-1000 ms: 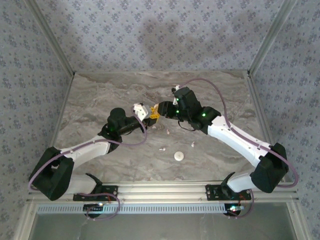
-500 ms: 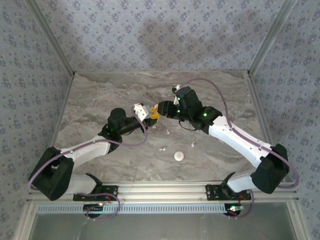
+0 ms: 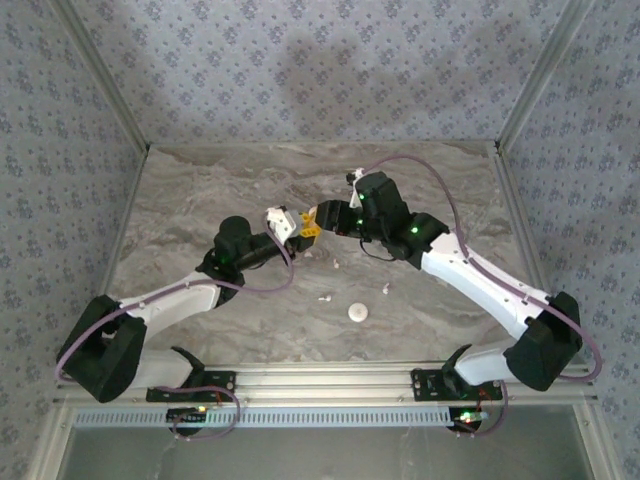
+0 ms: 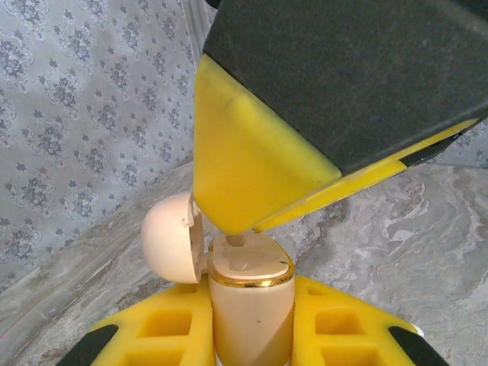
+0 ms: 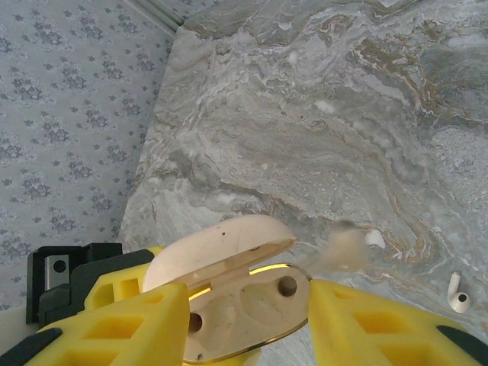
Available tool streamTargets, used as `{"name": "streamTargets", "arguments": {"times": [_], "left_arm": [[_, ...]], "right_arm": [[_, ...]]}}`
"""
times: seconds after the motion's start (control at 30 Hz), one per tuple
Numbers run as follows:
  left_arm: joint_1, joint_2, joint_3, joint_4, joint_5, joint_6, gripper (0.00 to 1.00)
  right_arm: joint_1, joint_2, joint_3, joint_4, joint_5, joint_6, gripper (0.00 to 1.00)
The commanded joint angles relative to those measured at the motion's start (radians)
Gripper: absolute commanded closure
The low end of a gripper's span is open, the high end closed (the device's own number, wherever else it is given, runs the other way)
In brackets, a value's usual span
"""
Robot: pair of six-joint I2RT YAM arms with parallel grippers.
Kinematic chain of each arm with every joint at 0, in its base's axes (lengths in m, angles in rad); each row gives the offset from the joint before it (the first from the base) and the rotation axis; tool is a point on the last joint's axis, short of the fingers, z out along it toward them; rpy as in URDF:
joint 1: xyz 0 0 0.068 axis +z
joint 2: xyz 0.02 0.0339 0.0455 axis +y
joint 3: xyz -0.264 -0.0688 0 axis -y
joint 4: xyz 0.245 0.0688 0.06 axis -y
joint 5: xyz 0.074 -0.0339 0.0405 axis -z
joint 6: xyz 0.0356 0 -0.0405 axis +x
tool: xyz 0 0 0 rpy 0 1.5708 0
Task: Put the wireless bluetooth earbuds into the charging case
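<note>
— Earbuds (image 3: 325, 297): where are they, and what might slip?
— From the left: the left gripper (image 4: 252, 339) is pressed tight on the charging case (image 4: 250, 293), which stands upright with its lid (image 4: 171, 238) swung open. Both its sockets are empty, close to a yellow fingertip (image 4: 229, 206) of the right gripper (image 5: 245, 309).
— And that claw?
— Spread, pinching nothing I can see. A sideways push could tip the case in its grip.
— The earbuds?
— Loose on the table (image 3: 190, 200), right of the case and nearer the bases.
</note>
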Motion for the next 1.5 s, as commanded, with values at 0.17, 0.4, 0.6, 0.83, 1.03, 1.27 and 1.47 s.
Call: {"name": "streamTargets", "arguments": {"times": [0.17, 0.4, 0.6, 0.83, 1.03, 1.27, 1.47], "left_arm": [[-0.005, -0.031, 0.019, 0.037, 0.010, 0.004, 0.89], [-0.005, -0.043, -0.002, 0.018, -0.024, 0.012, 0.89], [0.003, -0.037, -0.010, 0.017, -0.035, -0.004, 0.89], [0.018, -0.034, -0.028, 0.024, -0.048, -0.032, 0.89], [0.026, -0.036, -0.030, 0.015, -0.050, -0.036, 0.89], [0.036, -0.027, -0.024, 0.011, -0.048, -0.040, 0.89], [0.043, -0.017, -0.020, 0.013, -0.045, -0.048, 0.89]], "right_arm": [[-0.009, -0.038, 0.015, -0.001, -0.021, -0.008, 0.52], [-0.038, -0.052, 0.014, -0.097, 0.002, -0.016, 0.53], [-0.084, -0.030, 0.045, -0.299, -0.015, -0.018, 0.53], [-0.172, 0.104, 0.063, -0.572, -0.024, 0.040, 0.54], [-0.214, 0.223, 0.034, -0.566, -0.032, 0.092, 0.57], [-0.243, 0.344, 0.014, -0.525, -0.041, 0.085, 0.59], [-0.251, 0.418, -0.010, -0.456, -0.061, 0.084, 0.60]]}}
